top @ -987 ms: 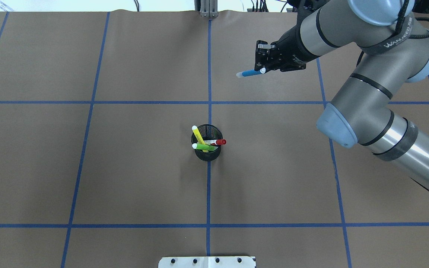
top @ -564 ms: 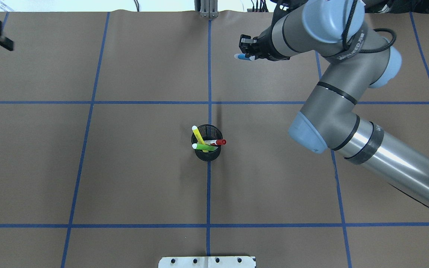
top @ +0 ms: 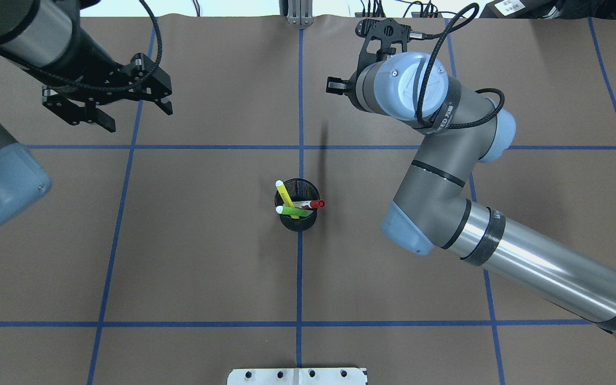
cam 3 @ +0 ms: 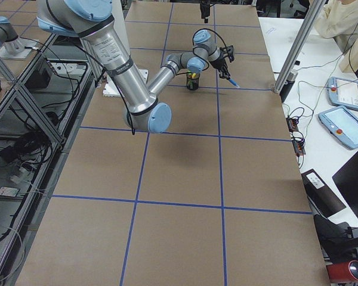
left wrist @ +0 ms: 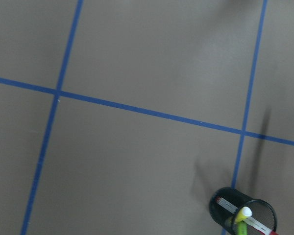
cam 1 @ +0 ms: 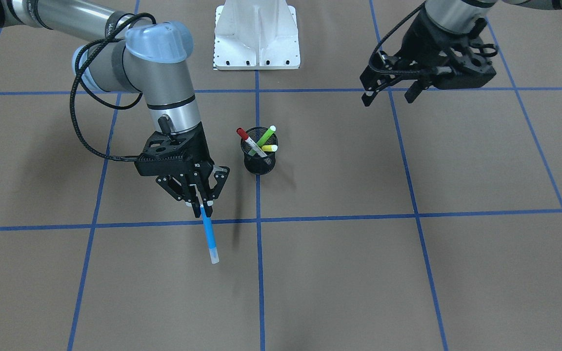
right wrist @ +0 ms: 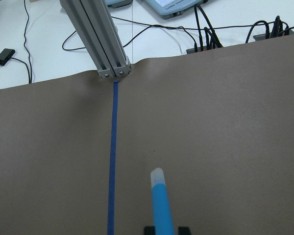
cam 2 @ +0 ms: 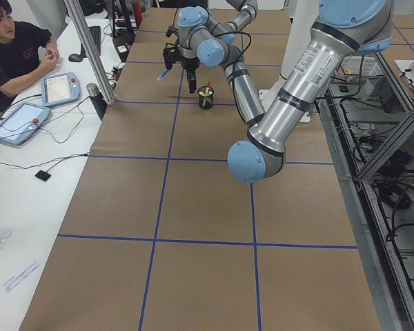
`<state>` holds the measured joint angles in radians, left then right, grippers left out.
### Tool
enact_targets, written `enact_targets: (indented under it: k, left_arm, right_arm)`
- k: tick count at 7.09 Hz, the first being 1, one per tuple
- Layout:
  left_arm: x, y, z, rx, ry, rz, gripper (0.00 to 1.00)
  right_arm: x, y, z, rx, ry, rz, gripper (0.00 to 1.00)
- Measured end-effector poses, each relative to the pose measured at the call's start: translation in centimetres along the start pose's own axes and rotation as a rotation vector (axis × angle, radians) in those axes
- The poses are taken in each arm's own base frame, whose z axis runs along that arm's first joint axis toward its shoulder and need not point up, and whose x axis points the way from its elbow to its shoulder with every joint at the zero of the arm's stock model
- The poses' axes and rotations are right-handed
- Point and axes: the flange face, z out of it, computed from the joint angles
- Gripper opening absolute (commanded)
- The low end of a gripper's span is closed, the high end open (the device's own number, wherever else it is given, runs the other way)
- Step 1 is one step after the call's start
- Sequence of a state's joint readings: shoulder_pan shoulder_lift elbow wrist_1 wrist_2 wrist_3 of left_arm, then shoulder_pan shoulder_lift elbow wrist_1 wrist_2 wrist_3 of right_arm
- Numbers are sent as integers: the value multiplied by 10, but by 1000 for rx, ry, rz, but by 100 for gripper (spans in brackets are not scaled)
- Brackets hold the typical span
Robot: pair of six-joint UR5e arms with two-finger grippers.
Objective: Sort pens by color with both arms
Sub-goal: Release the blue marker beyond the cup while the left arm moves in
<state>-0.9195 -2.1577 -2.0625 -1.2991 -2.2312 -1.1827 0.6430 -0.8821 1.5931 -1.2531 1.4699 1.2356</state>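
My right gripper is shut on the blue pen, which points down toward the far table edge above the brown paper. The pen also shows in the right wrist view. In the overhead view my right wrist hides it. A black mesh cup at the table's centre holds the yellow pen, the green pen and the white pen with a red cap. My left gripper is open and empty, high over the far left squares, well away from the cup.
Blue tape lines divide the brown paper into squares. The white metal base stands at the robot's edge. An aluminium post rises at the far edge on the centre line. A person and tablets sit beyond the table.
My right arm swung the blue pen toward the far centre line and turned its wrist over it. My left arm came in from the left with its gripper open.
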Motion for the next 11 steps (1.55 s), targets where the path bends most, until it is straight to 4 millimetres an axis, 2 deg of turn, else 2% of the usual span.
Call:
enact_targets:
  k: [1, 3, 6, 7, 8, 9, 11]
  left_arm:
    - [11, 5, 6, -9, 2, 3, 99]
    - [20, 7, 10, -16, 2, 6, 99]
    - [58, 6, 33, -20, -18, -22, 99]
    - [63, 7, 37, -19, -21, -22, 99]
    - [65, 8, 39, -19, -25, -22, 99]
    - [66, 8, 41, -21, -26, -22, 99]
    - [69, 10, 42, -24, -26, -29, 99]
  right_arm:
    - [-8, 22, 10, 25, 21, -21, 25]
    - [-20, 57, 28, 58, 54, -55, 25]
    - [-19, 78, 48, 67, 47, -75, 25]
    - [-20, 84, 49, 62, 44, -79, 33]
    - [-20, 88, 50, 58, 43, -83, 79]
    - [-21, 90, 50, 56, 43, -86, 97]
    - [-22, 87, 48, 52, 39, -122, 98]
